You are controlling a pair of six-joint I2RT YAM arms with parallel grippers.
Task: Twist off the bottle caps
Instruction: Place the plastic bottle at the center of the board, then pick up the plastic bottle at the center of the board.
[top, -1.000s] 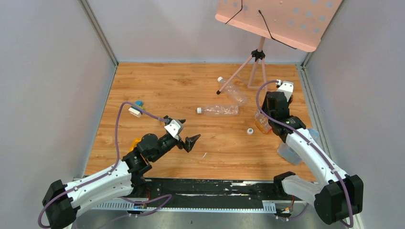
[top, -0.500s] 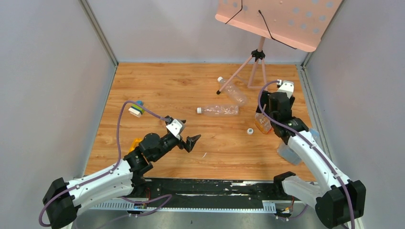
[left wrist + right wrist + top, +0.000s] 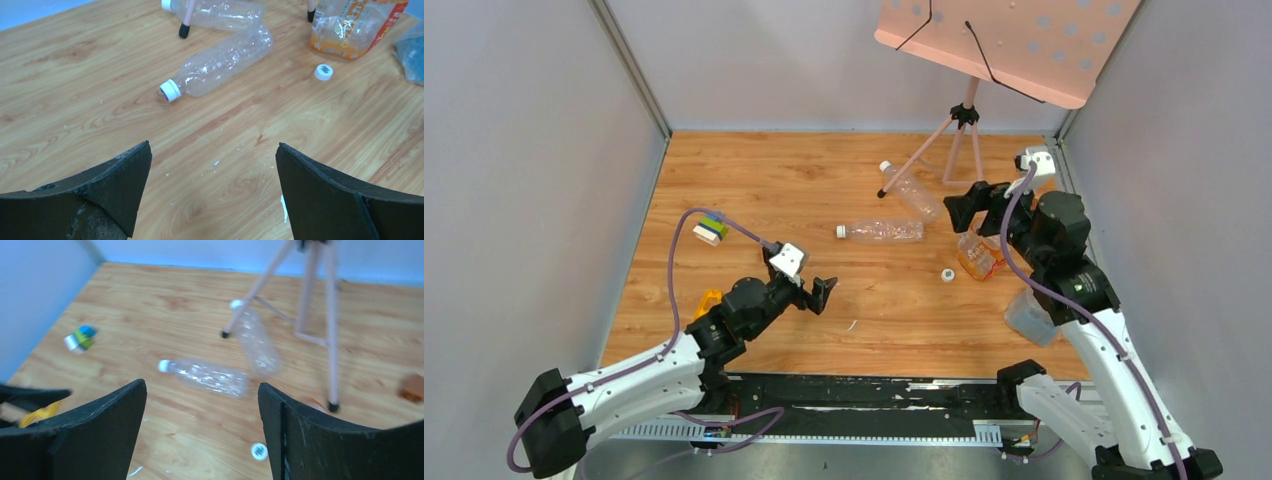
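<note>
Left hand (image 3: 212,150) and right hand (image 3: 200,385) were both spread, empty. Lying bottle (image 3: 225,60) was unrestrained; twisting its cap (image 3: 170,90) could just spin it.

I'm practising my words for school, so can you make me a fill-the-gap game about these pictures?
The loose cap has the colour ___. The middle bottle lies on its ___. The left pincer and right pincer hold ___.
Missing words: white, side, nothing.
</note>
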